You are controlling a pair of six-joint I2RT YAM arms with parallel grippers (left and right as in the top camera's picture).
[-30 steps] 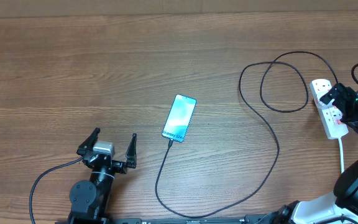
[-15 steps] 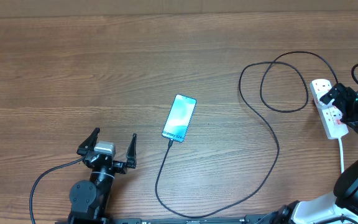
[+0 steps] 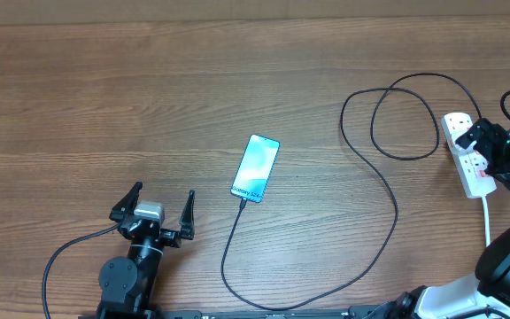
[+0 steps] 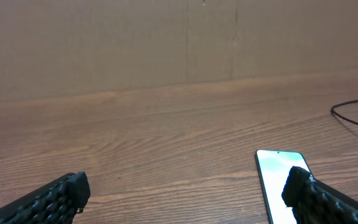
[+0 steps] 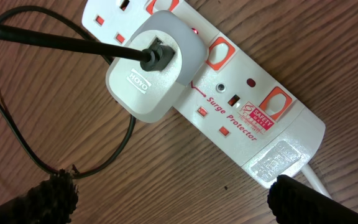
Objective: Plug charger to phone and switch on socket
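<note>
The phone [image 3: 255,167] lies flat mid-table with its screen lit; it also shows in the left wrist view [image 4: 277,179]. The charger, a thin black cable [image 3: 388,213], runs from the phone's near end, loops right and reaches a white adapter [image 5: 151,65] seated in the socket [image 5: 247,118]. The socket, a white strip with red switches, lies at the right edge [image 3: 467,155]. My right gripper [image 3: 489,158] hovers open over the socket, its fingers [image 5: 173,196] astride the strip's cord end without touching. My left gripper [image 3: 159,211] is open and empty, left of the phone [image 4: 185,193].
The socket's white cord [image 3: 487,221] runs toward the table's near right edge. The black cable makes one loop [image 3: 405,115] left of the socket. A cardboard wall [image 4: 166,43] stands at the table's far edge.
</note>
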